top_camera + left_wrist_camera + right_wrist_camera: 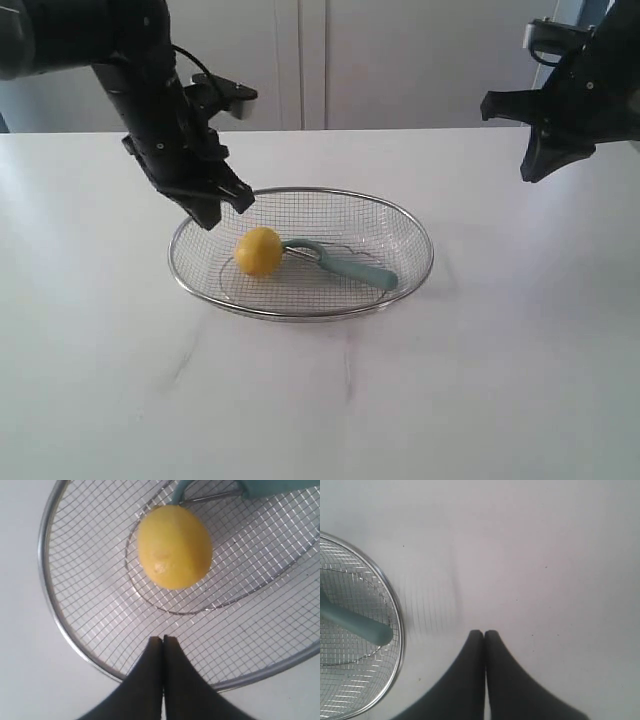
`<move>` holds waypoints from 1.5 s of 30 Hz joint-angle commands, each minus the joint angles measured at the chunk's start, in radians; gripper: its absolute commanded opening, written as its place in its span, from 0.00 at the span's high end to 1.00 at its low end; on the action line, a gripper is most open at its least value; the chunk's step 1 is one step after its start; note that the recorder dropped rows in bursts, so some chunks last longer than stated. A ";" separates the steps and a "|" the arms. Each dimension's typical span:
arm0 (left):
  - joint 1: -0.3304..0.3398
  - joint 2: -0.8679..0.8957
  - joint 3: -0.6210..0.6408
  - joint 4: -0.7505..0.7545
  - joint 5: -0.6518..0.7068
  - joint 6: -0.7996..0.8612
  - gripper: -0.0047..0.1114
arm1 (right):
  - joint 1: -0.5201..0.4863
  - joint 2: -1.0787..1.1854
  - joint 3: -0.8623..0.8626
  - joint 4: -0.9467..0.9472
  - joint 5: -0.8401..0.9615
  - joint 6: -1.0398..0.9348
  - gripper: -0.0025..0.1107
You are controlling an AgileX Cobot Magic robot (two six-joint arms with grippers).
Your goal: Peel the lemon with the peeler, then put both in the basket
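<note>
The left gripper (163, 639) is held with its fingers pressed together and empty, above the rim of the basket (42, 575) at about 10 o'clock in the exterior view. The right gripper (484, 632) is likewise closed on nothing, raised well apart from the basket toward 2 o'clock. The lemon (175, 546) is seated in the basket toward 9 o'clock, with the head of the peeler (345, 264) just beside it and the handle directed toward 4 o'clock. Placement is judged complete. No peel strips are visible, so peeling cannot be confirmed.
</note>
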 commanded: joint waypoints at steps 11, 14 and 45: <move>0.132 -0.072 -0.006 0.018 0.172 -0.149 0.96 | -0.009 -0.014 -0.007 0.002 -0.006 0.005 0.98; 0.149 -0.075 -0.006 0.035 0.179 -0.190 0.96 | -0.009 -0.014 -0.007 0.002 -0.006 0.005 0.98; 0.177 -0.075 -0.006 0.086 0.022 -0.183 0.96 | -0.009 -0.014 -0.007 0.002 -0.006 0.005 0.98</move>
